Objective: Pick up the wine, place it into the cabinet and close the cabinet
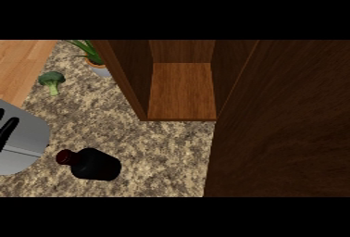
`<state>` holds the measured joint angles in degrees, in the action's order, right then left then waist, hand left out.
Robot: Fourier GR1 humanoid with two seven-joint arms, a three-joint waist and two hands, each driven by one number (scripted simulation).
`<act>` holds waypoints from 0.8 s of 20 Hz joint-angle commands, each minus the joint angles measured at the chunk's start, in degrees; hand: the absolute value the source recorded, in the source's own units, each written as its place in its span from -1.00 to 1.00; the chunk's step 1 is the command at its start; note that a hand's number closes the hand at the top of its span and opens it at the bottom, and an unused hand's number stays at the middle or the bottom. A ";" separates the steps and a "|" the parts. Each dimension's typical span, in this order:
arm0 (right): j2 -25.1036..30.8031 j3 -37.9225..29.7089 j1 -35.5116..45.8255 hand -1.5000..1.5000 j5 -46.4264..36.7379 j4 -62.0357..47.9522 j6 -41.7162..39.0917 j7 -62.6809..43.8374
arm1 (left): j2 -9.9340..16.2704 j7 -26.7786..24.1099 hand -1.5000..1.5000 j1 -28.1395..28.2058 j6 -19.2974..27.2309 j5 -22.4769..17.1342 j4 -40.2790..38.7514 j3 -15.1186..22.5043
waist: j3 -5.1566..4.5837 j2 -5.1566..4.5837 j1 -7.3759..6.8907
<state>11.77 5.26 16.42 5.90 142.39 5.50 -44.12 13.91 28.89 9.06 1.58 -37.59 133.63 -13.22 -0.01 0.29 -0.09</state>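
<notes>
On granite counter (164, 148), dark wine bottle (92, 164)

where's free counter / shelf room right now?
Bare granite between the wine bottle and the cabinet front, and between the broccoli and the bottle. The cabinet shelf is bare. Crowded at far left: the grey toaster, plant pot against the cabinet side. The open door blocks the right.
</notes>
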 commanded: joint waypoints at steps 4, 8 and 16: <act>1.62 -2.83 2.92 -1.00 2.93 10.61 2.26 -9.90 | -2.14 -2.79 -1.00 -0.41 -0.68 2.85 0.12 0.87 | -0.03 -0.05 0.36; 2.21 -3.73 8.30 -1.00 3.23 7.39 2.80 -12.09 | -0.08 -2.66 -1.00 -1.59 -1.51 0.63 -2.98 -3.37 | -0.04 -0.10 0.14; 3.30 -6.13 11.75 -1.00 4.47 8.02 2.98 -16.45 | -4.56 -8.23 -1.00 0.94 -3.03 9.39 -5.61 2.13 | -0.02 -0.10 0.28</act>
<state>14.39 1.66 28.53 5.15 142.77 8.04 -55.36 10.63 22.96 8.35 0.39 -30.46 129.11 -11.88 -0.04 0.18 0.23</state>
